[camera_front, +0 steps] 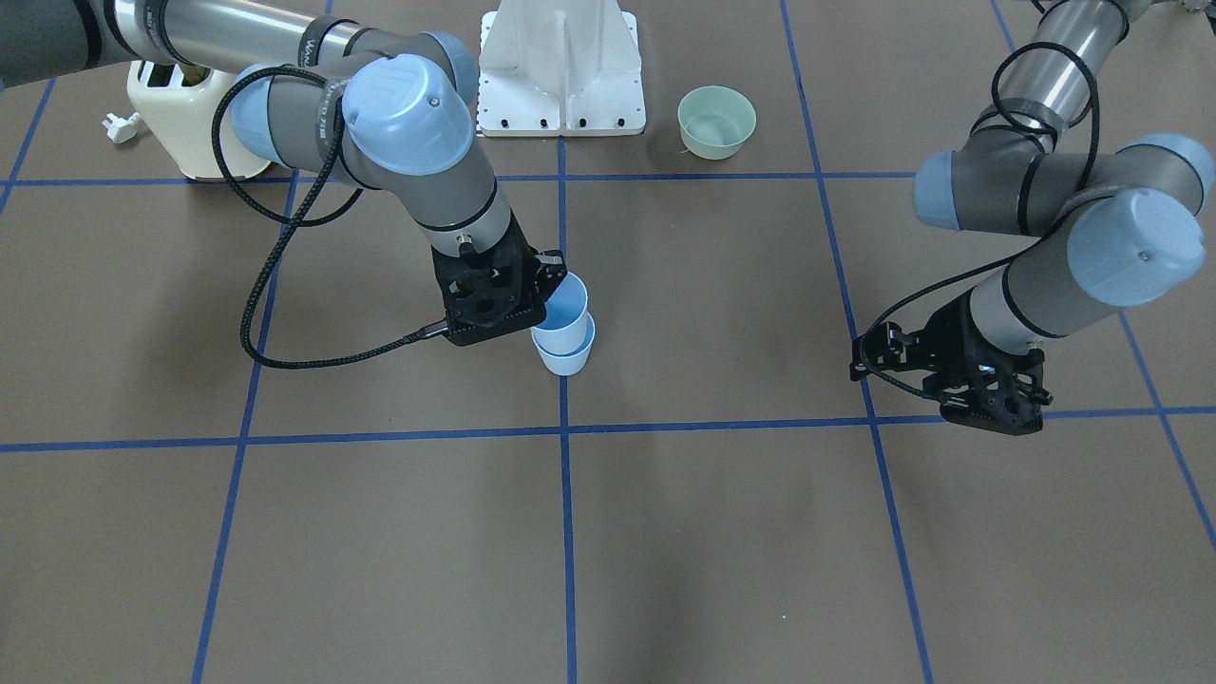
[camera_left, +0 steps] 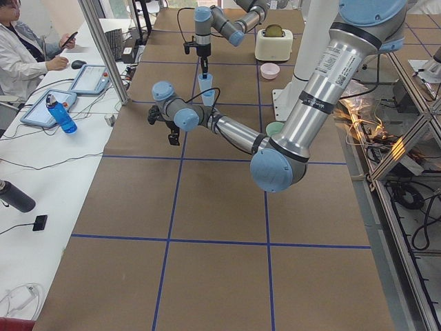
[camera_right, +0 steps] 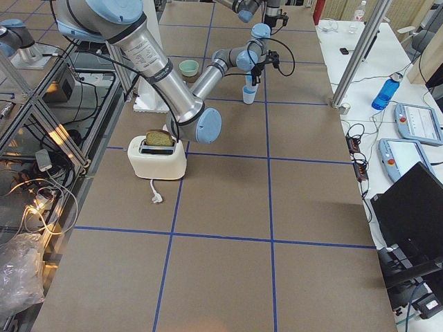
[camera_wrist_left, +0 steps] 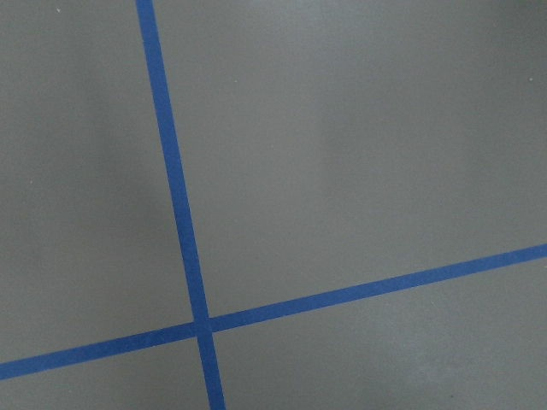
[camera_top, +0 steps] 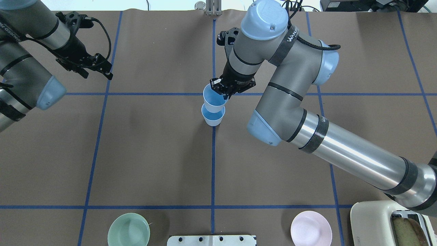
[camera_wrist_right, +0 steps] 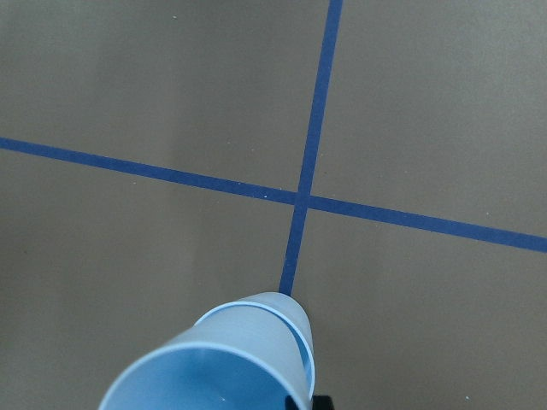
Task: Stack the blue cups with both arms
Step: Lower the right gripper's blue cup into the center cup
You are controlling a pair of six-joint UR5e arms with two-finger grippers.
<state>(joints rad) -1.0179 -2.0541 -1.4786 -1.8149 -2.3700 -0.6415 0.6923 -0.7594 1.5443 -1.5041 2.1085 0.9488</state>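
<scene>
Two pale-blue cups stand near the table's centre line. The lower cup (camera_top: 213, 118) (camera_front: 564, 360) stands on the table. The upper cup (camera_top: 212, 99) (camera_front: 568, 309) sits tilted with its base inside the lower one. My right gripper (camera_top: 221, 91) (camera_front: 554, 281) is shut on the upper cup's rim. In the right wrist view the upper cup (camera_wrist_right: 214, 376) fills the bottom edge, with the lower cup's rim (camera_wrist_right: 301, 335) behind it. My left gripper (camera_top: 97, 75) (camera_front: 996, 416) is open and empty, well off to the side above bare table.
A pale-green bowl (camera_top: 128, 229) (camera_front: 717, 122) and a pink bowl (camera_top: 311, 230) sit near the white base stand (camera_front: 560, 66). A cream toaster (camera_top: 392, 222) (camera_front: 185, 119) holding bread stands under my right arm, with its plug (camera_front: 122, 126) beside it.
</scene>
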